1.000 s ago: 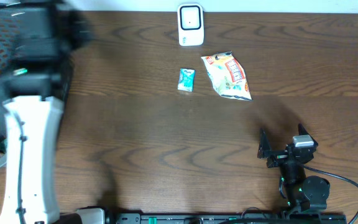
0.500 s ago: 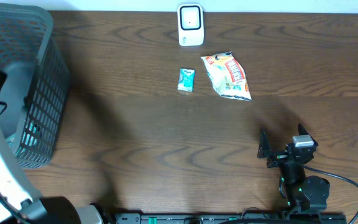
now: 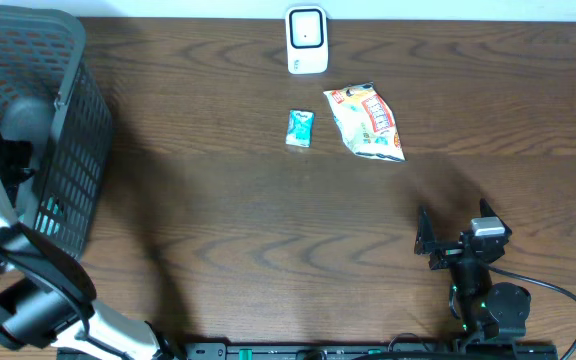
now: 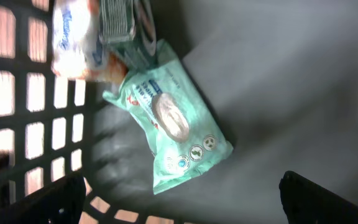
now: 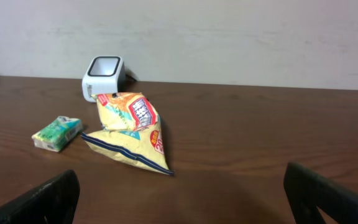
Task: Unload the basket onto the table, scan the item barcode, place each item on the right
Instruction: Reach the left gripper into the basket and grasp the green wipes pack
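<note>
Wipes pack [image 4: 176, 134]: mint green with a white flip lid, lies flat and slanted on the grey floor of the basket [image 3: 63, 150], mid-frame in the left wrist view. Touches other packs [image 4: 73, 37] at upper left, close to the mesh wall. Probably the item to scan, judging by the left gripper [image 4: 182, 186] hanging right above it, jaws spread wide, nothing between them.

Right gripper [image 5: 179, 186]: parked low at lower right of the overhead view, likewise wide apart and empty. Faces a chip bag [image 5: 129, 127], a small teal pack [image 5: 56, 132] and the scanner [image 5: 104, 78], all at top centre of the table [image 3: 268, 230], well apart from the basket.

Likely soft and light: film wrapper, squashy contents, some sag if lifted by one end. Slick film, so calls for a firm pinch. Best taken across the short width near the middle, clear of the stiff lid, or else by the crimped end seam at lower right.

No barcode visible on the upper face; perhaps on the underside, so expect a turn before presenting to the scanner. Risk of snagging the neighbouring packs or the mesh on the way out.
</note>
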Robot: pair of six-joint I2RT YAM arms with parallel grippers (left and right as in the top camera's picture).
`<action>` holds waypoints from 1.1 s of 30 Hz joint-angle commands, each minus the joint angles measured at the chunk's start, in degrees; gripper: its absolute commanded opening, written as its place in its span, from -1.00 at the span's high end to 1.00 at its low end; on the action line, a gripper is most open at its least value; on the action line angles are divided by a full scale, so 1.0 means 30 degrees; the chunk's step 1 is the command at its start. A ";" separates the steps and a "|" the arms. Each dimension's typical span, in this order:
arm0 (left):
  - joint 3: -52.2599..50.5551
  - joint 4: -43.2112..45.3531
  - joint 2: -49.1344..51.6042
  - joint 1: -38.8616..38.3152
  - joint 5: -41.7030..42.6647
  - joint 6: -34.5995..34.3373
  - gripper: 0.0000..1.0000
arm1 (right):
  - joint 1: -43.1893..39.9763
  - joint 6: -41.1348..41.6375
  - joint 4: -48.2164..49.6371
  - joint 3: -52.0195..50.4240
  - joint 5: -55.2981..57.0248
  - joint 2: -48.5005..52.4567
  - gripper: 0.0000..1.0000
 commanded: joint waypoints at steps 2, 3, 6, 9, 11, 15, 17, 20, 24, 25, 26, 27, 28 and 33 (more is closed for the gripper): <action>-0.1596 0.0619 0.0627 0.0095 -0.0117 -0.3140 -0.95 | 0.0168 0.0335 -0.0080 -0.0022 0.0073 -0.0102 -0.99; -0.1989 0.0925 0.0627 0.0124 -0.0117 -0.3410 -0.96 | 0.0168 0.0335 -0.0080 -0.0029 0.0073 -0.0102 -0.98; -0.3104 0.2084 0.0627 0.0189 -0.0117 -0.4175 -0.96 | 0.0168 0.0335 -0.0080 -0.0022 0.0073 -0.0102 -0.99; -0.4197 0.4022 0.0627 0.0189 -0.0233 -0.4167 -0.95 | 0.0168 0.0335 -0.0080 -0.0022 0.0073 -0.0102 -0.99; -0.4401 0.4495 0.0634 0.0204 -0.0306 -0.4102 -0.95 | 0.0168 0.0335 -0.0080 -0.0022 0.0073 -0.0102 -0.99; -0.4670 0.5071 0.0670 0.0219 -0.1107 -0.4087 -0.96 | 0.0168 0.0335 -0.0087 -0.0022 0.0066 -0.0102 -0.99; -0.4714 0.5268 0.0772 0.0219 -0.1676 -0.3927 -0.96 | 0.0168 0.0335 -0.0080 -0.0022 0.0073 -0.0102 -0.98; -0.4750 0.5632 0.0991 0.0240 -0.1698 -0.3504 -0.96 | 0.0168 0.0335 -0.0080 -0.0022 0.0073 -0.0102 -0.99; -0.4758 0.5632 0.1523 0.0240 -0.1705 -0.3461 -0.96 | 0.0168 0.0335 -0.0080 -0.0022 0.0073 -0.0102 -0.99; -0.4758 0.5639 0.1734 0.0240 -0.1712 -0.3461 -0.96 | 0.0168 0.0335 -0.0080 -0.0022 0.0073 -0.0102 -0.98; -0.4758 0.5625 0.1974 0.0255 -0.1705 -0.3468 -0.97 | 0.0168 0.0335 -0.0080 -0.0022 0.0073 -0.0102 -0.99; -0.4758 0.5625 0.2215 0.0255 -0.1698 -0.3468 -0.99 | 0.0168 0.0335 -0.0080 -0.0022 0.0073 -0.0102 -0.98; -0.4758 0.5625 0.2426 0.0255 -0.1698 -0.3461 -1.00 | 0.0168 0.0335 -0.0080 -0.0022 0.0073 -0.0102 -0.98; -0.4758 0.5581 0.3169 0.0270 -0.1705 -0.3388 -0.22 | 0.0168 0.0335 -0.0080 -0.0022 0.0073 -0.0102 -0.98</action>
